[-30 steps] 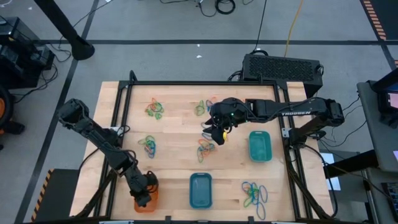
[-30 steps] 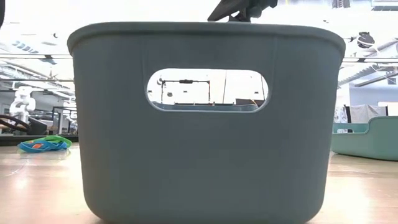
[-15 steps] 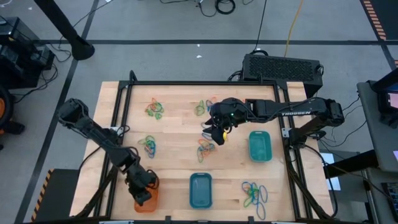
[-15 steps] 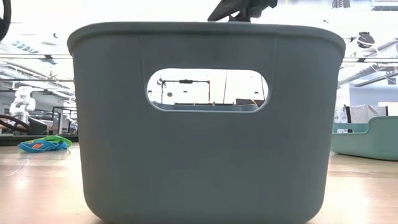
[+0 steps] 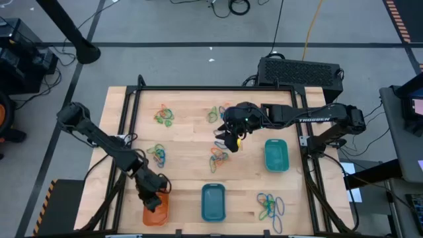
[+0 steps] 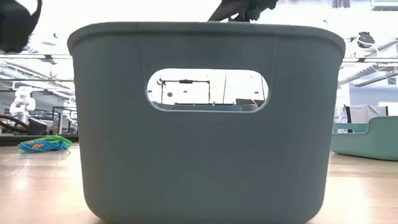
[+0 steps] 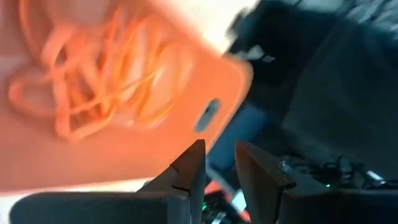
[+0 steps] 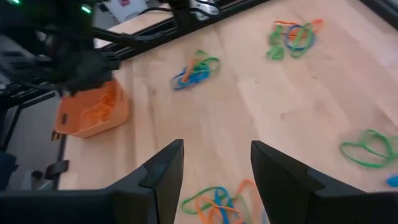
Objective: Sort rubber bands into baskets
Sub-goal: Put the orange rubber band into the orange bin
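The orange basket (image 5: 157,215) stands at the table's near left and holds several orange rubber bands (image 7: 93,81). My left gripper (image 5: 150,197) (image 7: 217,155) hovers over the basket's far end, open by a narrow gap with nothing between its fingers. My right gripper (image 5: 231,143) (image 8: 214,158) hangs open and empty above the table's middle, over a mixed pile of bands (image 5: 218,158) (image 8: 217,205). The blue basket (image 5: 213,202) sits at the near middle, and the teal basket (image 5: 275,155) is at the right.
More mixed piles of bands lie on the wood: far left (image 5: 164,116), far middle (image 5: 213,114), left (image 5: 157,155) and near right (image 5: 269,205). A black frame (image 5: 132,125) borders the table. The blue basket (image 6: 205,118) fills the low view.
My left gripper has risen and drawn back from over the middle of the orange basket toward the table's far edge, so more of the basket shows. My right gripper has kept still.
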{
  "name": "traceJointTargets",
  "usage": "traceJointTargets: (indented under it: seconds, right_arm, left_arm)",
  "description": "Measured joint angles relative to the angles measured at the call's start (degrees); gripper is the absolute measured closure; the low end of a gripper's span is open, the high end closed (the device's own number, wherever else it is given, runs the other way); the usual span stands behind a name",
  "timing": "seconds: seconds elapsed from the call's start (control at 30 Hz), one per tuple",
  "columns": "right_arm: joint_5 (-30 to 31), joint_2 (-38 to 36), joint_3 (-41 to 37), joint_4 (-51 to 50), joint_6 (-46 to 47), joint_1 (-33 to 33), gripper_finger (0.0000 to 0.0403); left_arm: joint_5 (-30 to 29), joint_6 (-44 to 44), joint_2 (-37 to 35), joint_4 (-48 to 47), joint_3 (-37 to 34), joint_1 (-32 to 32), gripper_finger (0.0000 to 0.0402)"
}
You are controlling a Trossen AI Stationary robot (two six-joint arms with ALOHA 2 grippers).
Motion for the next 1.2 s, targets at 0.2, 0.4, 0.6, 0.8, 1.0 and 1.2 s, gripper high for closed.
traceJointTargets:
  seconds: [0.2, 0.4, 0.6, 0.8, 1.0, 1.2]
  right_arm:
    - [-0.03, -0.26, 1.82, -8.67, -0.02, -5.81, 0.0225]
    - [0.53, 0.02, 3.04, -21.94, -0.86, -14.72, 0.0225]
    - [2.40, 2.79, 3.04, -31.28, -3.55, -23.94, 0.0225]
    - [5.86, 6.68, 2.06, -32.65, -4.54, -30.08, 0.0225]
    - [8.84, 14.42, 1.95, -32.43, -4.05, -34.44, 0.0225]
    - [9.07, 21.76, 1.95, -31.98, -3.35, -38.11, 0.0225]
  left_arm:
    - [-11.92, 4.99, -10.04, 0.04, 0.06, 4.19, 0.0309]
    - [-30.49, 17.35, -16.09, 0.15, 0.09, 10.12, 0.0309]
    - [-36.94, 29.45, -15.12, 0.23, 0.09, 18.37, 0.0309]
    - [-37.02, 36.44, -12.86, 4.38, 0.09, 24.79, 0.0309]
    - [-33.57, 38.26, -10.87, 9.31, 0.09, 28.12, 0.0309]
    - [-29.94, 37.70, -9.17, 10.32, 0.09, 29.20, 0.0309]
